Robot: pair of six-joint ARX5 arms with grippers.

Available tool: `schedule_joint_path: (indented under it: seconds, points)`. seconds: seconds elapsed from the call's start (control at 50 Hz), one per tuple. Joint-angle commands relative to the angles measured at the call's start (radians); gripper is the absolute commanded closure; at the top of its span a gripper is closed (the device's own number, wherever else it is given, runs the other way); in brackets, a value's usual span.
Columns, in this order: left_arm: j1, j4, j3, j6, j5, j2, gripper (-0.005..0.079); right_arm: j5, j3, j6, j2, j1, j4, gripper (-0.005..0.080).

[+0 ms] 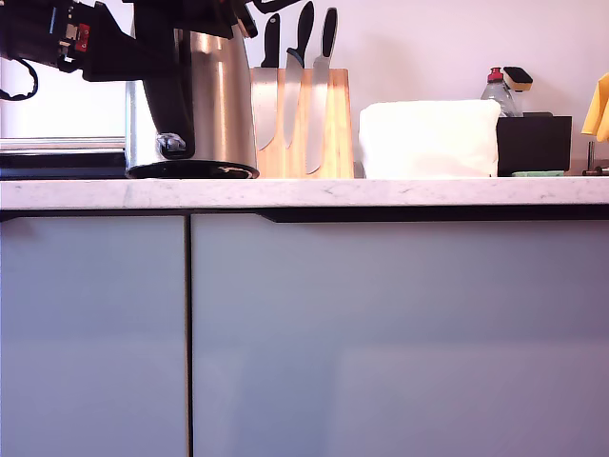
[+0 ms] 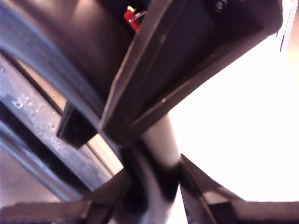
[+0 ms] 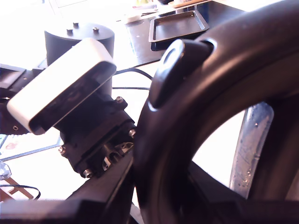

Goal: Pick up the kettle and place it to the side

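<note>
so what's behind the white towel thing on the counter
Behind the white folded cloth, a bottle top and a black box show. The cloth covers the bottle's lower part.

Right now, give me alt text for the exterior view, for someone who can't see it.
A steel kettle stands on a pale countertop at the exterior view's left, with a black robot arm at its handle. To its right are a wooden knife block, then a white bundle.

Steel kettle [image 1: 224,105], black handle, upright on counter
</note>
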Motion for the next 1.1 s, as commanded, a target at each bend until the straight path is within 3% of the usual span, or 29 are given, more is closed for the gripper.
schedule_joint_path:
  seconds: [0.0, 0.32, 1.08]
  points:
    - [-0.005, 0.02, 0.036, 0.015, -0.037, -0.043, 0.0764, -0.018, 0.055, -0.035, -0.101, 0.05, 0.016, 0.0763]
    - [-0.051, -0.105, 0.106, 0.117, -0.119, -0.063, 0.0764, 0.009, 0.055, -0.055, -0.146, 0.053, -0.009, 0.0763]
    - [-0.089, -0.208, 0.207, 0.219, -0.234, -0.084, 0.0764, 0.056, 0.055, -0.115, -0.192, 0.055, -0.037, 0.0763]
